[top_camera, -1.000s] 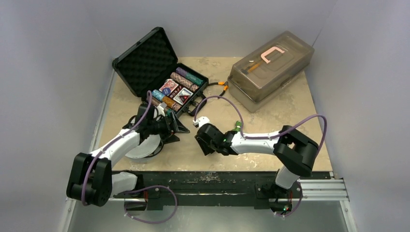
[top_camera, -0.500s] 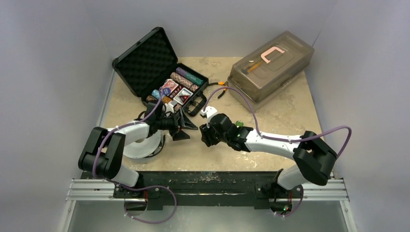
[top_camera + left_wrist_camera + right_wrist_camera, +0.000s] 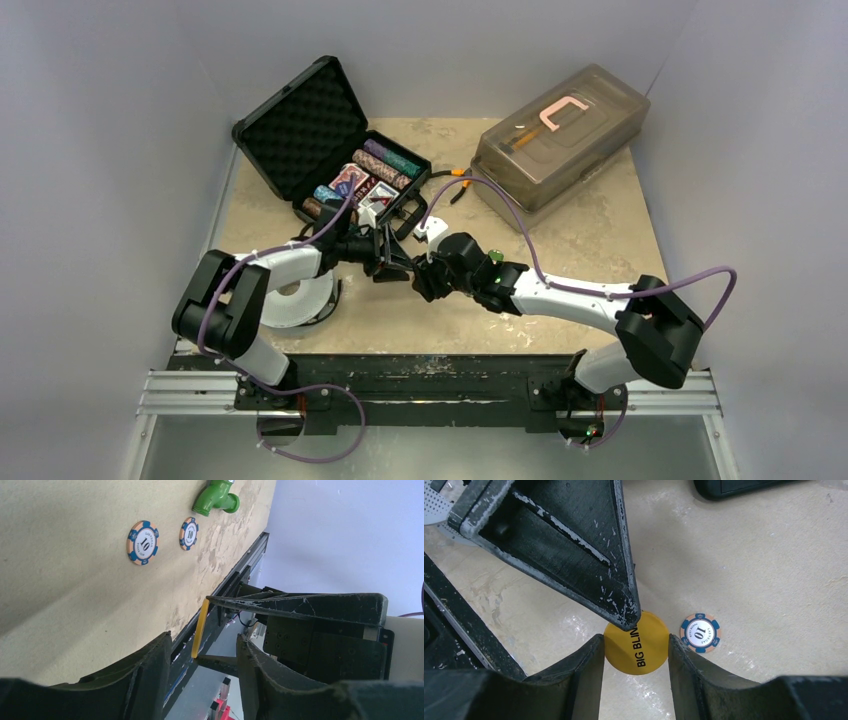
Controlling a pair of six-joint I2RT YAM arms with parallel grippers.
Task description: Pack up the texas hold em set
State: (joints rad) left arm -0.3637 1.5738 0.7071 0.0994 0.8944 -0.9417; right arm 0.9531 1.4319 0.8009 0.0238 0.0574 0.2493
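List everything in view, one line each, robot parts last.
case: one, black, open, table's far left
chips and decks: rows, mixed colours, in the case
loose chips: two, blue-orange, marked 10, on table
Big Blind button: one, yellow, gripped edgewise by right fingers
toy faucet: one, green, on table near loose chips
box: one, translucent grey, far right
roll: one, white, under left arm
pliers: one, orange-and-black handles, between case and box
table: one, beige
left fingers: two, black, open either side of the button
right fingers: two, black, shut on the button

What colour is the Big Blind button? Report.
The Big Blind button is yellow with black lettering; clearest in right wrist view.
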